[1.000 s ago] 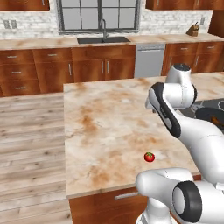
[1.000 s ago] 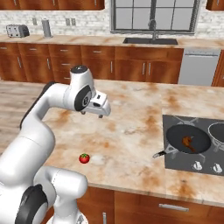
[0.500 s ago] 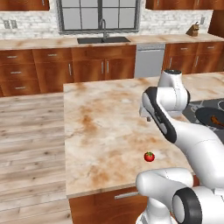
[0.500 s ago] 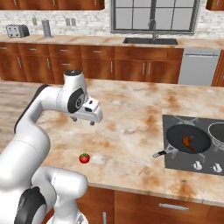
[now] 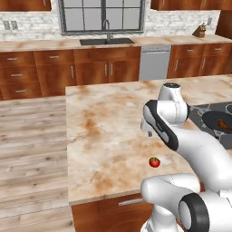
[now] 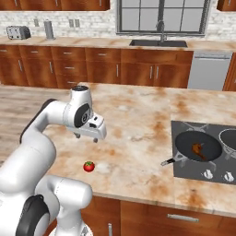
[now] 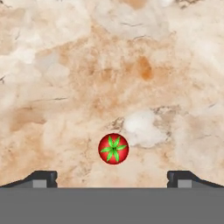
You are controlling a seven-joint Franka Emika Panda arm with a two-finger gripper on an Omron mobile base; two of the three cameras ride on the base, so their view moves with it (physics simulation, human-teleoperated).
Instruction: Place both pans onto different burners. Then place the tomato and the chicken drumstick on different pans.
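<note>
Gripper: the gripper (image 6: pixel 88 137) hung above the marble island counter (image 6: pixel 138 115), pointing down, jaws spread wide with nothing between them; in the hand view its two dark fingertips (image 7: pixel 42 178) stood far apart at the bottom edge.
Tomato: the tomato (image 7: pixel 113 148) lay bare on the counter, green top up, between the two fingertips and just above them in the hand view, touching neither. In the right base view the tomato (image 6: pixel 89 166) sat at about 6 o'clock from the gripper, near the counter's front edge; in the left base view the tomato (image 5: pixel 154 162) lay at 6 o'clock from the arm's wrist.
Pans: one pan (image 6: pixel 199 146) sat on a burner of the cooktop (image 6: pixel 184 167), handle pointing to about 8 o'clock; a second pan (image 6: pixel 229 140) sat on the neighbouring burner at 3 o'clock from the first, cut by the frame edge.
Chicken drumstick: the chicken drumstick (image 6: pixel 198 149) lay inside the first pan, well apart from the tomato; it also showed in the left base view (image 5: pixel 223 123).
</note>
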